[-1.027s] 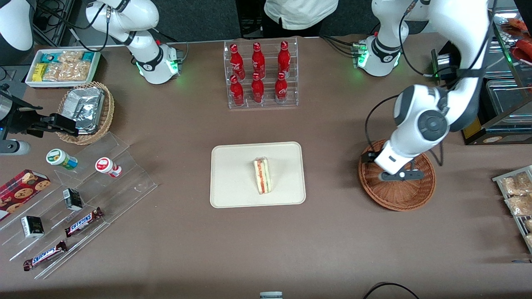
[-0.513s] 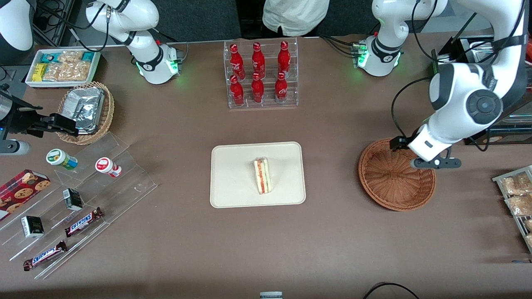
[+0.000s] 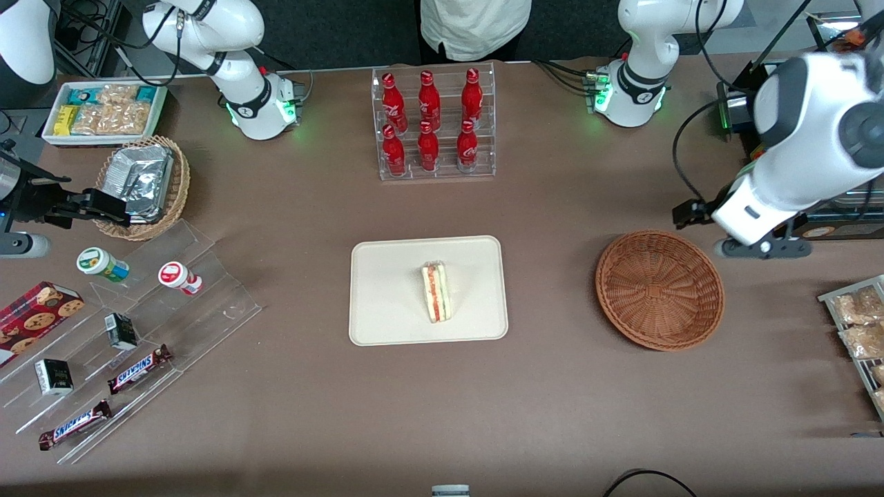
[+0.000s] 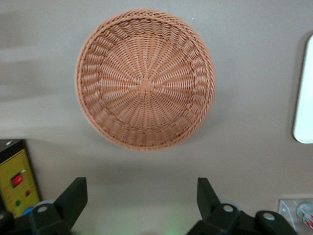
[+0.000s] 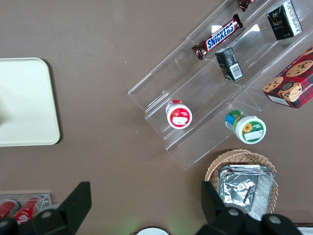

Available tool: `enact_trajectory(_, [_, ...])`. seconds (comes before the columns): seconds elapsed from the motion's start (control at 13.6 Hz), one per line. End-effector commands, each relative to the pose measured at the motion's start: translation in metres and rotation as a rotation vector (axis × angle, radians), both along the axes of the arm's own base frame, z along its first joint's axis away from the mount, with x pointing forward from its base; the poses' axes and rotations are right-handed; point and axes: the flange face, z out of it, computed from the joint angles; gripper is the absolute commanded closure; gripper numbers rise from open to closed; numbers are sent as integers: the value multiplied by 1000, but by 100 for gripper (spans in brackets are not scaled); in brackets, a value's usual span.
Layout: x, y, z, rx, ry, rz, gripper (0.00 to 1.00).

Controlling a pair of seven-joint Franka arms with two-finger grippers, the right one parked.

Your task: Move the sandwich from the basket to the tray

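Note:
The sandwich [image 3: 436, 291], a white wedge with red and green filling on its cut edge, lies on the cream tray [image 3: 387, 304] in the middle of the table. The reddish-brown wicker basket [image 3: 659, 288] [image 4: 145, 79] stands empty toward the working arm's end. My left gripper [image 3: 760, 247] [image 4: 140, 198] hangs high above the table beside the basket, farther from the front camera than it. Its fingers [image 4: 73, 196] are spread wide with nothing between them. An edge of the tray [image 4: 304, 98] shows in the left wrist view.
A clear rack of red bottles [image 3: 431, 123] stands farther from the front camera than the tray. Toward the parked arm's end are a tan basket with a foil pack [image 3: 141, 183], a snack box [image 3: 103, 110] and an acrylic stand with candy bars [image 3: 131, 331]. A yellow-faced device [image 4: 17, 183] sits near the basket.
The left arm has lifted from over the basket and swung away toward its own end of the table, leaving the basket fully uncovered. Sandwich and tray have not moved.

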Motion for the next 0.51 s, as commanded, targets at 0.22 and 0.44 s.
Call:
enact_trajectory(0.22, [-21, 1, 93, -1, -57, 6, 1])
enact_trajectory(0.44, [-23, 5, 117, 8, -66, -4, 1])
